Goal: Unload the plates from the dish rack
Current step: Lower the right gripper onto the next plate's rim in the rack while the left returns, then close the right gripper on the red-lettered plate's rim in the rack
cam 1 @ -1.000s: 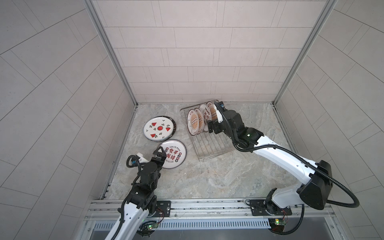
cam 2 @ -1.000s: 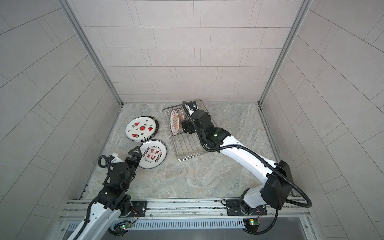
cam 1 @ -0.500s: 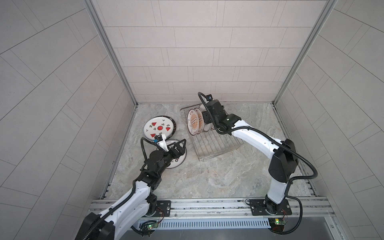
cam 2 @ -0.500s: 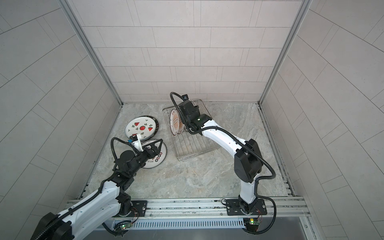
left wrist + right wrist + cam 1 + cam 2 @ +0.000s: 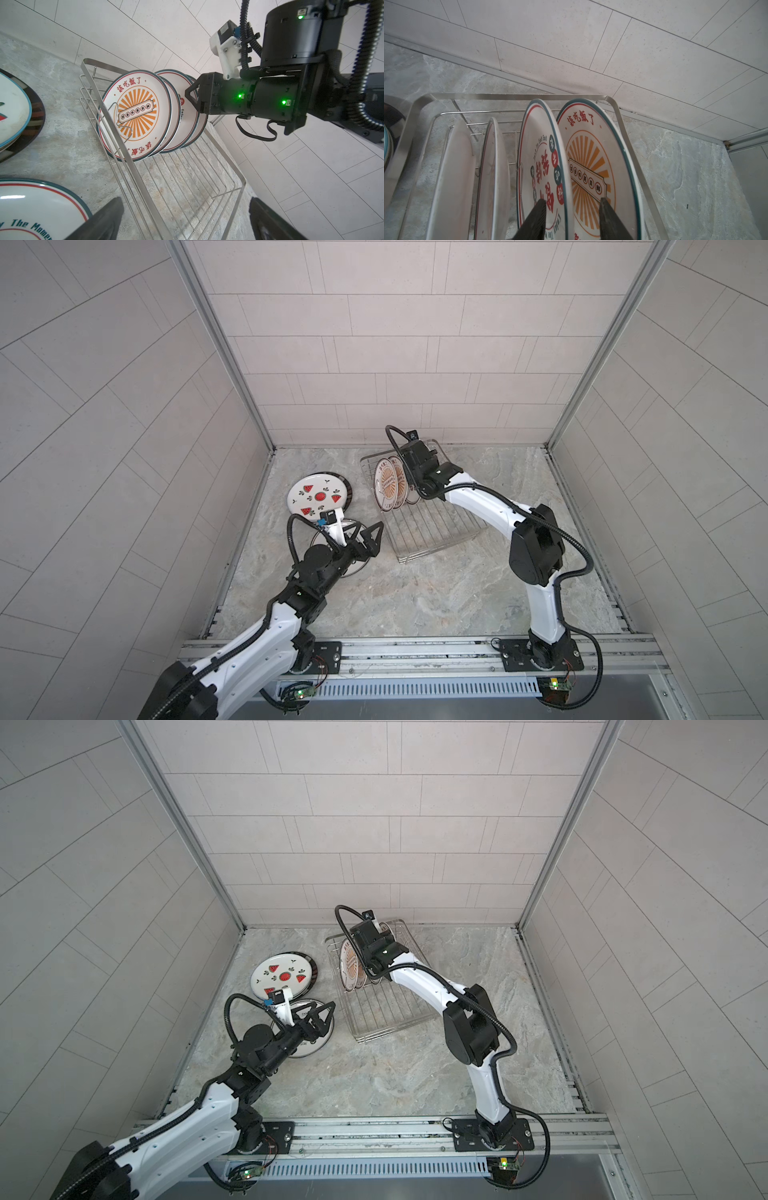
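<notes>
In both top views the dish rack (image 5: 436,526) holds upright plates (image 5: 388,485) at its far end, with the left gripper (image 5: 365,531) gaping beside its left edge; left wrist view: right gripper (image 5: 190,97) atop those plates; right wrist view: fingers (image 5: 535,220) straddling a lettered plate (image 5: 542,166), clamping indeterminable.

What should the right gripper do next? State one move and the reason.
Probably close the jaws. The right gripper straddles the rim of the lettered plate, which stands upright in the rack beside the sunburst plate. Its fingers stand on either side of that rim, wider apart than it, so the plate is not gripped yet.
</notes>
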Controlling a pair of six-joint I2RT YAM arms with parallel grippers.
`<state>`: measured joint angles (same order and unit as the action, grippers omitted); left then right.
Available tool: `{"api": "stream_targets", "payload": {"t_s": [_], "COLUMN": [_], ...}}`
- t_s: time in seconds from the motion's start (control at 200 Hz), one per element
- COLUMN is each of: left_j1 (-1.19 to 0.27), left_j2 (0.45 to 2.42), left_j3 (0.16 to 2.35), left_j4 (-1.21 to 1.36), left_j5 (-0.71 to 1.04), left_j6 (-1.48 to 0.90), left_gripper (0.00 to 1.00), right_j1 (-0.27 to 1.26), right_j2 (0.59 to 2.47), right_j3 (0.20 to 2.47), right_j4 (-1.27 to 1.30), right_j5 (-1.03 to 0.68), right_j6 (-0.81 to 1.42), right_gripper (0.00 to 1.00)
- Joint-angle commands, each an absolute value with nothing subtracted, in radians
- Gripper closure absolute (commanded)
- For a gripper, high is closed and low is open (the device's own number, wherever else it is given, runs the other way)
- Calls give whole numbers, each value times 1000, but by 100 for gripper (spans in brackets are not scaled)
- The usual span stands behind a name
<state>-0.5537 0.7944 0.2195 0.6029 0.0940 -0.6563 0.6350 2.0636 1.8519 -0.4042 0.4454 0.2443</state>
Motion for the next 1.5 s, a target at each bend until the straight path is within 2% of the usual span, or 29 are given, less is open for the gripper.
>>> {"api": "stream_targets", "payload": {"t_s": [0.0,0.08,0.325,0.375,0.565,0.626,1.041,1.111,1.491], "left_j1": [-566,-574,-582,-586,-587,-588,-587,-588,-589], "left_j2": [785,803,875,886,900,899,927,930,958], "left_j3": [208,212,214,209,206,205,171,171,147], "left_j4": [661,674,734,752,772,773,834,836,904], "left_j5": [68,69,100,95,88,82,49,49,77], "left_j6": [-642,-643,-666,-676,-676,-676,-704,-704,-750], "left_gripper": [0,0,0,0,0,0,0,0,0], "right_j1": [624,623,624,624,624,626,649,652,672], "right_j2": [2091,2111,2166,2177,2192,2192,2159,2147,2063], "right_j3": [1883,1892,1928,1940,1950,1953,1970,1971,1949], "right_j4": [-429,-432,-448,-456,-465,-466,-475,-479,-474], "right_j5": [454,449,458,456,466,468,536,544,585], "right_j6": [265,269,290,291,303,301,271,265,216], "right_gripper": [59,65,67,71,72,78,83,86,88]}}
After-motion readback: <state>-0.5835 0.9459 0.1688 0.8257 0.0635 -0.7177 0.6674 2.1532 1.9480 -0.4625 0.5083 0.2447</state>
